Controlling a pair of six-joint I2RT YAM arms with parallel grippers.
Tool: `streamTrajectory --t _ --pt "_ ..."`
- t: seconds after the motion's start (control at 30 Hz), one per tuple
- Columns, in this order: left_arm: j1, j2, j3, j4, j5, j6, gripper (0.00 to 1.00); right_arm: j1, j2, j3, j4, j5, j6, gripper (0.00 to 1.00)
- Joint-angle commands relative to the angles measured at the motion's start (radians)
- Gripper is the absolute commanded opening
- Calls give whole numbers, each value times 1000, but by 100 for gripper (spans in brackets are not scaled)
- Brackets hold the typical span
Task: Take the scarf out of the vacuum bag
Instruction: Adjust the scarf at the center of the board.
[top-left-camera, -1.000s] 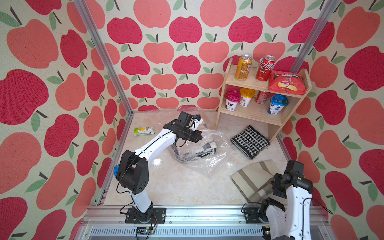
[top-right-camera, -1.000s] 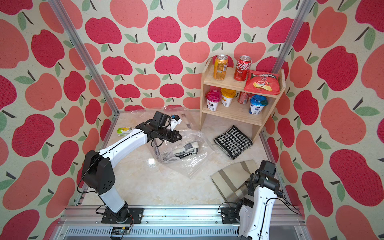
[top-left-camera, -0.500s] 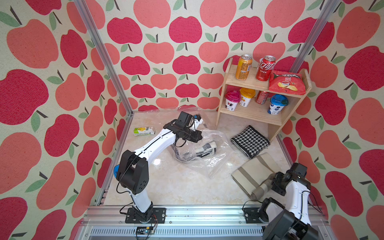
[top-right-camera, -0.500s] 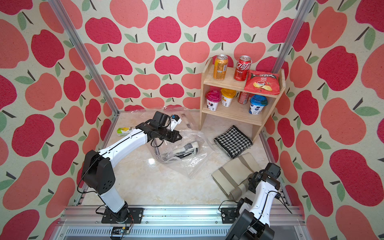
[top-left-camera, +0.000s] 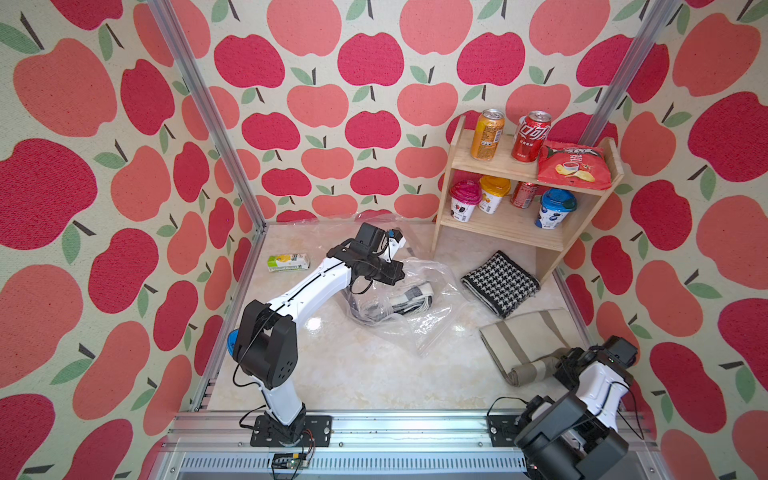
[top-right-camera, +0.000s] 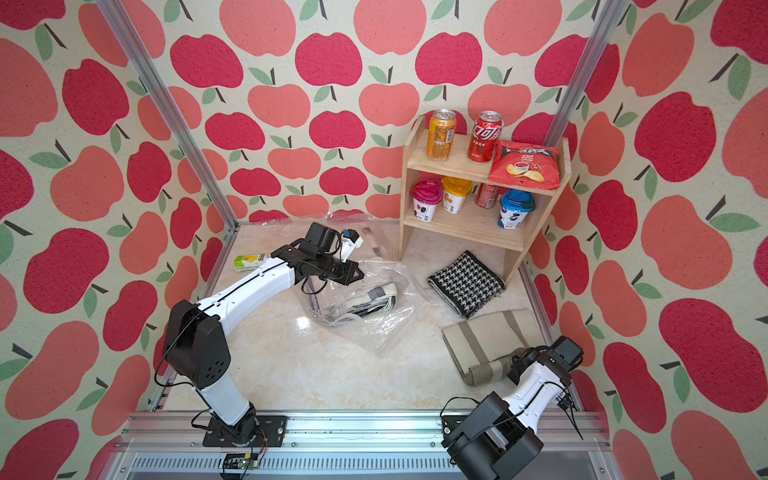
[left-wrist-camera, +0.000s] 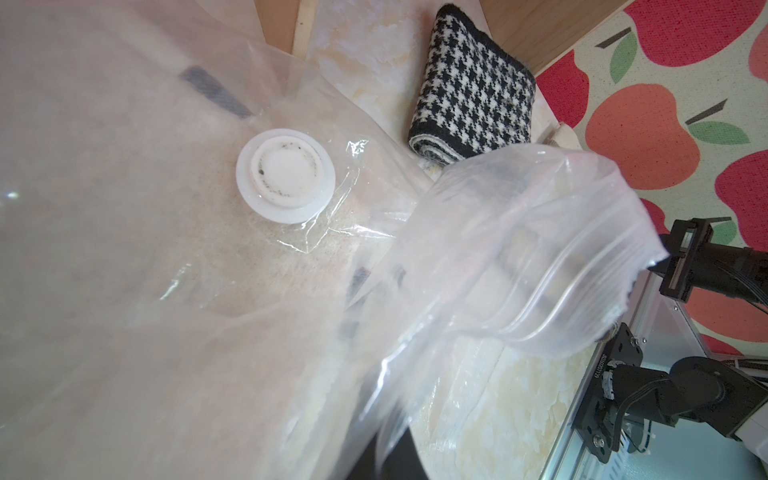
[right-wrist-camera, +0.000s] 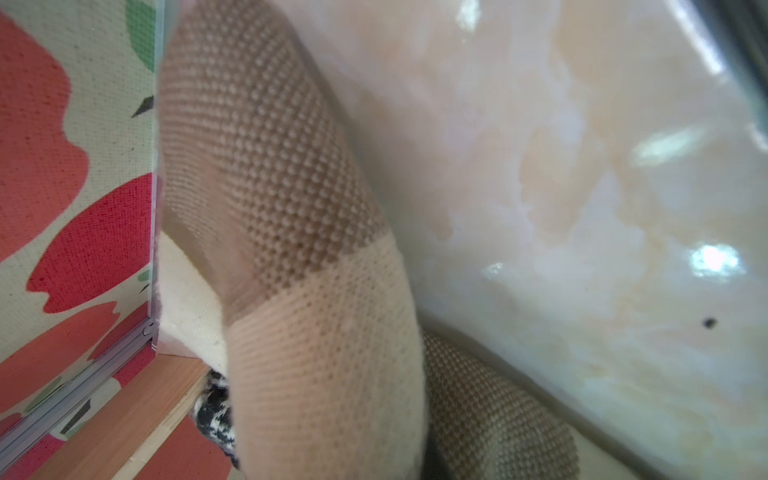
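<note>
The vacuum bag (top-left-camera: 432, 328) lay crumpled in the middle of the table (top-left-camera: 353, 374); it was see-through and shiny. A checked scarf (top-left-camera: 405, 300) with fringes lay inside the bag; both top views showed it through the plastic. The left gripper (top-left-camera: 392, 275) was over the far side of the bag with its jaws closed; the plastic bunched up to it, so it looked like it was pinching the bag. In the left wrist view the bag filled most of the picture; its round white valve cap (left-wrist-camera: 286, 175) sat on its face, and the bag's mouth curled open.

The right gripper (top-left-camera: 557, 368) was low by the right wall, close to the front rail; it was closed on the rolled end of a striped scarf (top-left-camera: 523, 336). That scarf was beige with brown stripes; it lay on the table outside the bag, near the bag's corner. In the right wrist view its knit (right-wrist-camera: 291, 208) was very close, and the fingers could not be seen.

A black-and-white scarf (top-left-camera: 498, 282) lay folded beside the wooden shelf (top-left-camera: 507, 226); a small green carton (top-left-camera: 288, 262) lay near the left wall.
</note>
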Motion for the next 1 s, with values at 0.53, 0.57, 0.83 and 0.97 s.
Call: streamTrajectory --t 0.53,0.57,0.83,0.97 --pt "-3 23 -6 22 10 -2 0 11 134 263 -162 -4 -397 100" --pt "-2 25 -6 22 12 -2 0 24 130 285 -185 21 -428 100" --pt "-3 27 -4 23 9 -1 0 269 130 476 -377 328 -586 100" --pt "-2 24 -8 24 1 1 0 363 65 462 -378 345 -574 100"
